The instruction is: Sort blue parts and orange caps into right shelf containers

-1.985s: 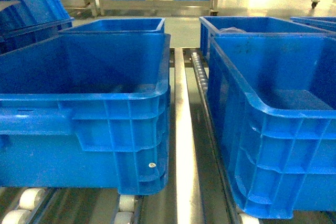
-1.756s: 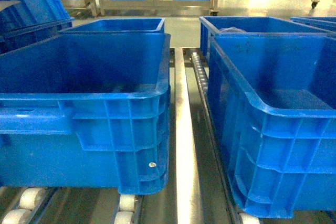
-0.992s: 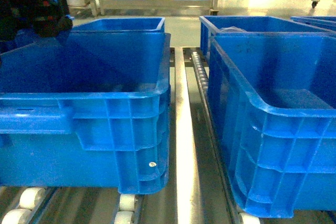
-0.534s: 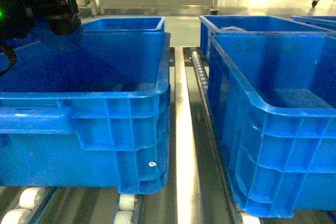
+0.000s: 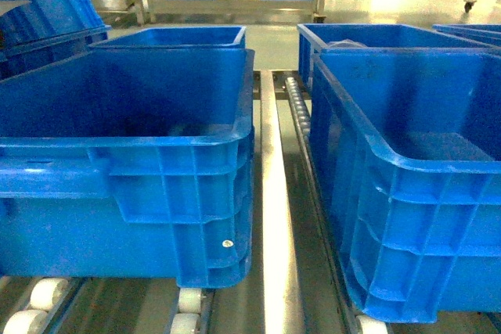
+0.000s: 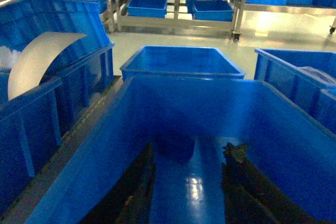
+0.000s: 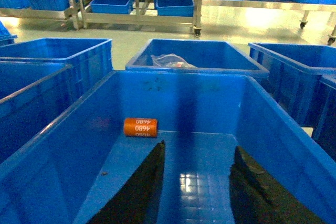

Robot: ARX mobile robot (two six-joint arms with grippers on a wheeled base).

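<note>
Head view shows the shelf (image 5: 272, 217), a steel rack with white rollers, and I use its bright middle beam as my landmark. Left of the beam stands one container, the left crate (image 5: 133, 185); right of the beam stands the right crate (image 5: 407, 193). More crates stand behind both, further along the beam.

Neither gripper appears in this view. From the right wrist camera, the right gripper (image 7: 197, 182) hangs over the right crate with its two dark fingers spread apart and nothing between them. From the left wrist camera, the left gripper (image 6: 186, 192) hangs over the left crate, also parted and holding nothing.

One orange cap (image 7: 140, 127) with white digits lies on the floor of the right crate, near its far wall. One dark blue part lies on the floor of the left crate, near its far wall. I judge the sorting has hardly started: one cap and one blue part are placed, the rest remains.
</note>
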